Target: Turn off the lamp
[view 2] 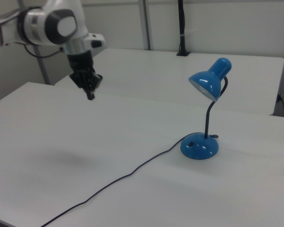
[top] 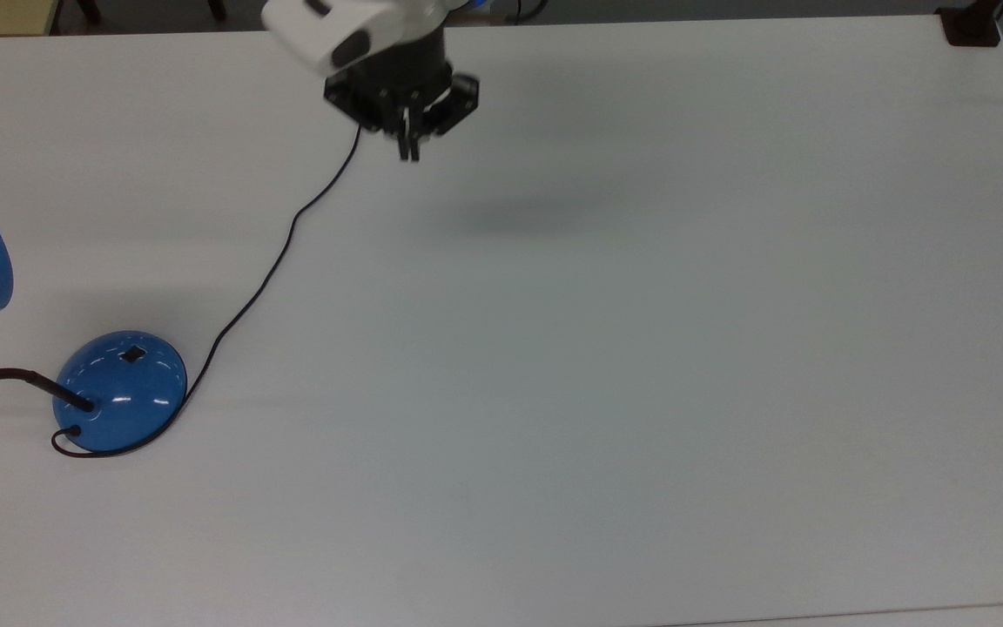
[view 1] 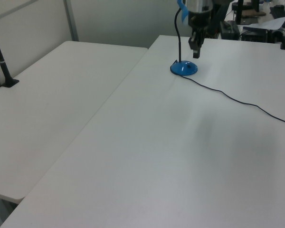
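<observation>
Glossy blue lamp (view 2: 201,118) — domed base, black bent neck, shade seemingly unlit, gripper (top: 408,150) raised well apart, fingers pressed together.

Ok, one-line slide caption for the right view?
Gripper raised above the table, well apart from the blue lamp.

A white table (top: 641,348) carries a blue lamp (top: 119,390) at nine o'clock in the top view; its black cord (top: 266,270) trails toward twelve.
</observation>
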Robot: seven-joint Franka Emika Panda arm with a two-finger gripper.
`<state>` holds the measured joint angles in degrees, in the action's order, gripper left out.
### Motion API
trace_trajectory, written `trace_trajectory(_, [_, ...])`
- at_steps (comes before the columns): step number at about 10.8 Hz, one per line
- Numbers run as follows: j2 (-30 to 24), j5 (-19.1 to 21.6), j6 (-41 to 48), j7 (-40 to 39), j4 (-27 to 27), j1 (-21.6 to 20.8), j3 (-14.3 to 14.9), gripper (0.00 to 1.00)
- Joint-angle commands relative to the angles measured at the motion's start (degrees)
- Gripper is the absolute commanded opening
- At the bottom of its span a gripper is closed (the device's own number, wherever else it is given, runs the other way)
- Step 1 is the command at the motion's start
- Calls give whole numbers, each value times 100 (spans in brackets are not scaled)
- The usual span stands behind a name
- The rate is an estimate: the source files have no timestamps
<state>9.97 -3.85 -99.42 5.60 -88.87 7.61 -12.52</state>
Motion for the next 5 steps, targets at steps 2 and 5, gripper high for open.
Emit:
trace_trajectory(2, [-635,-55,528,-349,-87,-1224,1021,56])
trace_trajectory(5, [-741,-81,853,-332,-87,-1648,1365,100])
